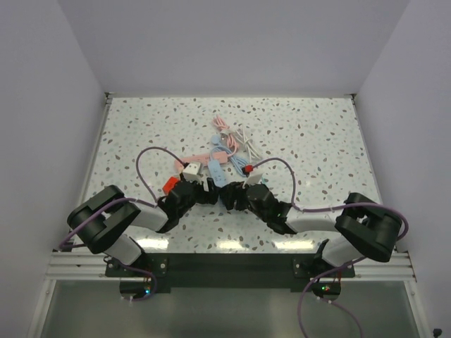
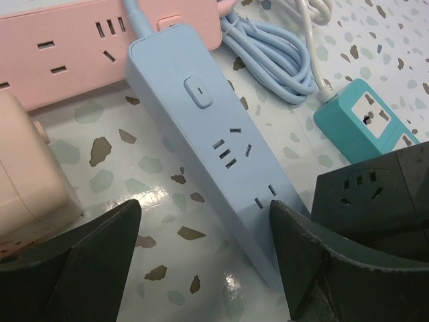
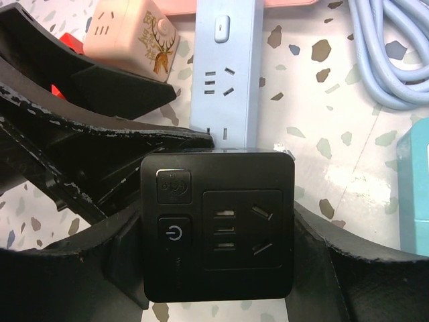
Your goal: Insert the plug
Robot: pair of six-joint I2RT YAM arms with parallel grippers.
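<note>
A white tabletop flecked with grey and brown terrazzo chips (image 1: 141, 134) sits inside a booth of plain pale walls (image 1: 232, 42); it is glossy enough to throw glare. The right claw (image 3: 218, 249) pinches a black square plug block (image 3: 218, 225) by its sides, at the near end of a long light-blue power strip (image 2: 201, 127); whether the two touch cannot be told. The left claw (image 2: 201, 221) is spread wide, one fingertip just over the left edge of that same end of the strip. The block's face carries a power symbol on a button and a round embossed mark above it, unreadable. A cream cube socket (image 3: 134, 33) bears a deer print with script too small to read. A pink power strip (image 2: 67, 40), a coiled blue cable (image 2: 268, 54) and a teal adapter (image 2: 365, 121) lie just beyond.
</note>
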